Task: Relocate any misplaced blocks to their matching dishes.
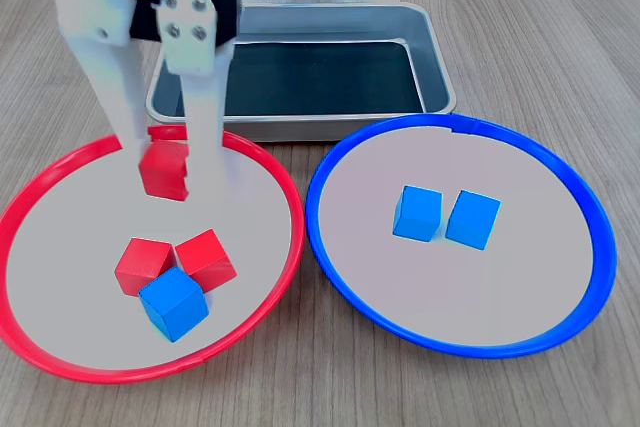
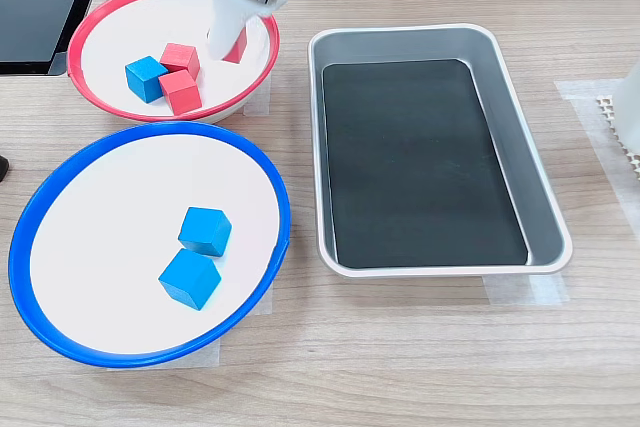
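On a pale wooden surface point(image 1: 560, 37) I see two round shallow dishes side by side and, behind them in the first exterior view, an empty grey metal tray point(image 1: 430, 47). My white gripper point(image 1: 165, 152) hangs over the far side of the red-rimmed dish point(image 1: 292, 209), its two fingers closed against the sides of a red block point(image 1: 166, 169); in the first exterior view the block looks blurred and held slightly above the dish floor, though I cannot tell for sure whether it touches. Nearer the middle of that dish sit two more red blocks point(image 1: 143, 265), touching each other, with one blue block point(image 1: 174, 303) pressed against them on the near side. That blue block is the one out of place. The blue-rimmed dish point(image 1: 320, 209), on the first exterior view's right, holds two blue blocks point(image 1: 417, 213) just beside each other. I judge the step in hand to be setting the red block down in its matching dish. The next move calls for opening the fingers to free it, then reaching for the stray blue block, which will be awkward because it sits tight against the red pair.
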